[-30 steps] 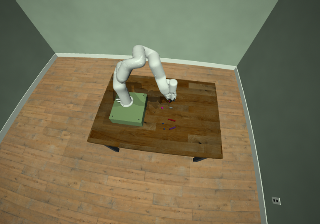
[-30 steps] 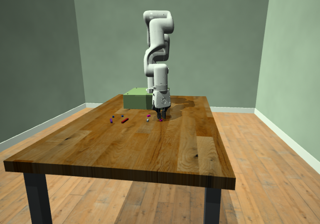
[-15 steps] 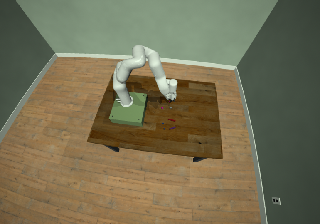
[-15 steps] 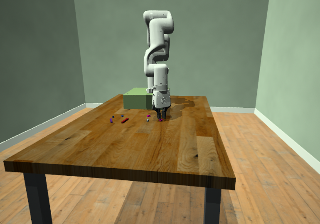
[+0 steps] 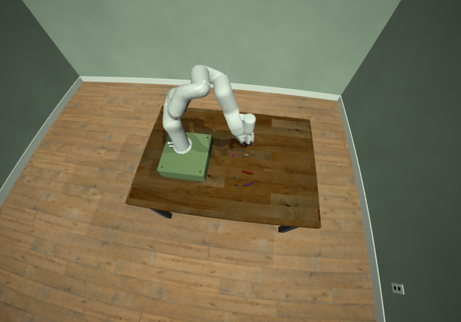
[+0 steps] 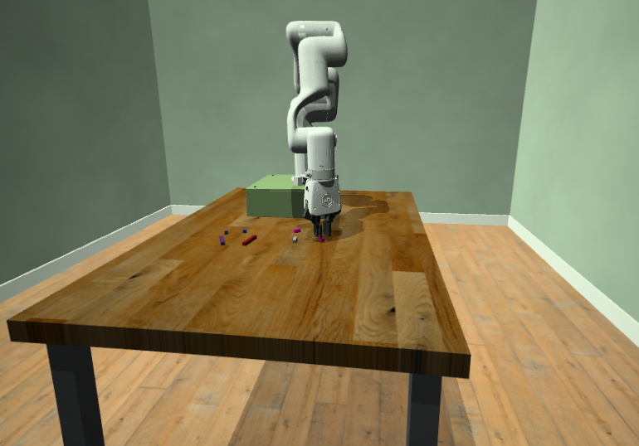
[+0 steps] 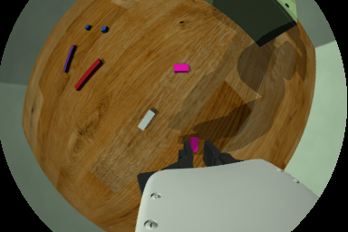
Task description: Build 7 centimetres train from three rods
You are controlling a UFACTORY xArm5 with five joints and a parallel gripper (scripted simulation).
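My gripper is low over the table, its dark fingers narrowly apart. They straddle a small magenta rod that lies flat on the wood. The fingers do not clamp it. A second magenta rod lies a little nearer the base. A grey rod lies flat close by, apart from both magenta rods.
A red rod, a purple rod and two blue rods lie further off, apart from each other. The green base box stands at the table's edge.
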